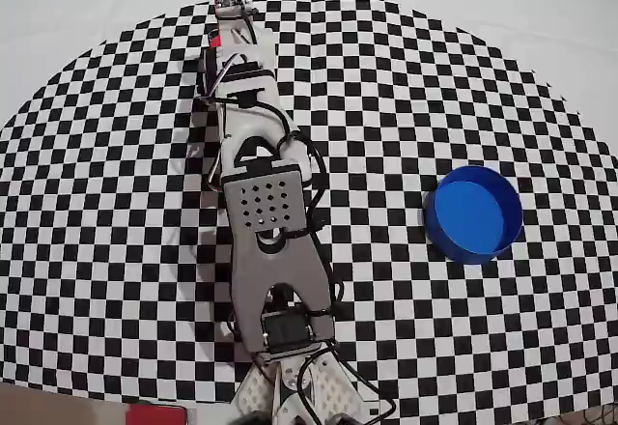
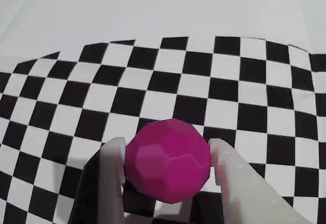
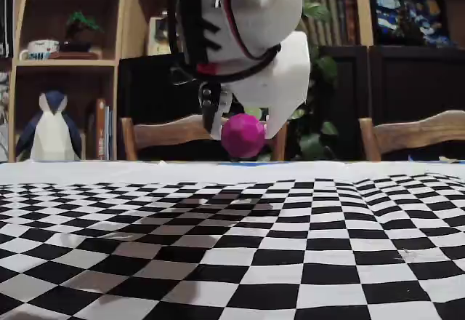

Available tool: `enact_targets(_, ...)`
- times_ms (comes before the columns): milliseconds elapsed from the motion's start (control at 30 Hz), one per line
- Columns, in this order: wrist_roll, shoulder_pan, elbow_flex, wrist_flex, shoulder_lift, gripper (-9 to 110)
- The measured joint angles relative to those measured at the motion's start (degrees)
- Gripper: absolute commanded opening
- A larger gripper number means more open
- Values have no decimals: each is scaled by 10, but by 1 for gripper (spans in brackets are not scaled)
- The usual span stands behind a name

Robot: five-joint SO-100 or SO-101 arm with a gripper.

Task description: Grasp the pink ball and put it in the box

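Clamping the pink ball [image 2: 168, 161] from both sides, the gripper [image 2: 167, 155] holds it clear above the checkered mat [image 2: 239, 81], with bare squares ahead of the jaws and the blue box [image 1: 473, 214] sitting well off to one side, unobstructed.

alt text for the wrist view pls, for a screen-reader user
A pink ball sits between the two pale fingers of the gripper, at the lower centre of the frame. Below and beyond it lies a black-and-white checkered mat, with plain white surface along the top.
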Motion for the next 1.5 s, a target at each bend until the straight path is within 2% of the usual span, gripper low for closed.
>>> enact_targets(1500,0,128,472,13,531,0)
